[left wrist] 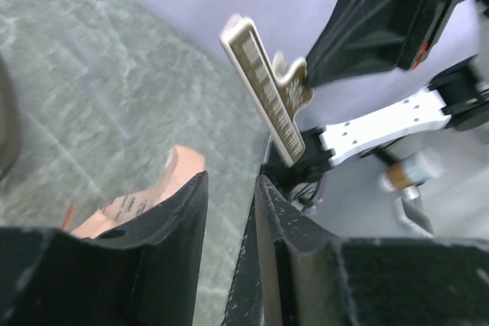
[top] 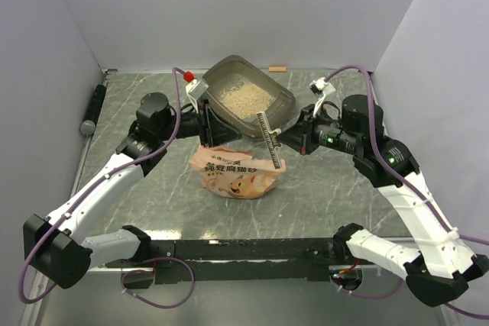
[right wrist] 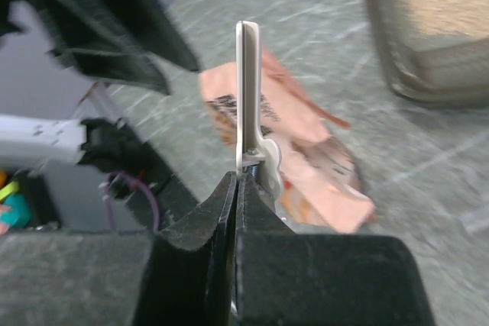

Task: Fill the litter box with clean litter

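Top external view: the litter box (top: 286, 104) stood at the middle of the far edge of the table (top: 344, 188), with the clean litter (top: 241, 97) already covering its floor.
Bag: the pink bag (top: 237, 173) lay flat on the table just on the near side of the litter box, well apart from the near edge.
Bag long axis: it ran from left to right, about parallel to the near edge of the table; its far edge faced the litter box.
Left gripper: the left gripper (top: 208, 130) hung over the far left corner of the bag. In the left wrist view its fingers (left wrist: 183, 223) were spread a little, with nothing between them, and the bag (left wrist: 153, 188) showed just beside and below them.
Right gripper: the right gripper (top: 284, 140) was at the far right corner of the bag, its fingers (right wrist: 218, 204) pressed together on the tab at the middle of a long white clip (right wrist: 248, 89).
Clip long axis: it ran crosswise to the right fingers, above the bag and across its right end.
Relation for the coming move: the bag lay below and toward the near edge from both pairs of fingers. I judged the left arm the one free to take it, because the right was busy with the clip.
Risk, as a judgement: soft plastic can slip from a shallow pinch on a corner.
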You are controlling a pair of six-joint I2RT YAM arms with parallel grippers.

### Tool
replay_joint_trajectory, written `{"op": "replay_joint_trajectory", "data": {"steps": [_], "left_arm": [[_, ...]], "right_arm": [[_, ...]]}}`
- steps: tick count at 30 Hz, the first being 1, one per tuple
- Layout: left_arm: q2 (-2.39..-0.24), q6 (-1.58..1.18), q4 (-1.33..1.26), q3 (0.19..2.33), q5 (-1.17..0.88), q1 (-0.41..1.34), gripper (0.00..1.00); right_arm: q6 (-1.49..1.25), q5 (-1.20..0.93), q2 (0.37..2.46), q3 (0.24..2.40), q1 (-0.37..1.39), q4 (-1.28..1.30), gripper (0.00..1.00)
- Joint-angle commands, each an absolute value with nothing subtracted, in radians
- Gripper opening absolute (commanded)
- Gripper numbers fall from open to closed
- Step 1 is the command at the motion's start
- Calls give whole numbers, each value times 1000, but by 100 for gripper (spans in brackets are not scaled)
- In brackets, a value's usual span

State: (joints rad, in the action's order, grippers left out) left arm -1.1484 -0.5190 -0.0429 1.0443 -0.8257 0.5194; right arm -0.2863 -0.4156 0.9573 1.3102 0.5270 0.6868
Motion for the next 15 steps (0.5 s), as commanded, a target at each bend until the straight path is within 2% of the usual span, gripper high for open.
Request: {"op": "replay_joint_trajectory", "data": {"steps": [1,6,15], "left_arm": [[-1130,-808,-444,967,-931,492,38],[-1149,-959,-656,917,-930,491,39],[-1146,-991,-689,891,-910,489,42]], "right_arm": [[-271,-561,985,1377,561,617,0],[-281,-574,1002,1378,595,577,0],[-324,-598,1031,1353,633,509,0]]}}
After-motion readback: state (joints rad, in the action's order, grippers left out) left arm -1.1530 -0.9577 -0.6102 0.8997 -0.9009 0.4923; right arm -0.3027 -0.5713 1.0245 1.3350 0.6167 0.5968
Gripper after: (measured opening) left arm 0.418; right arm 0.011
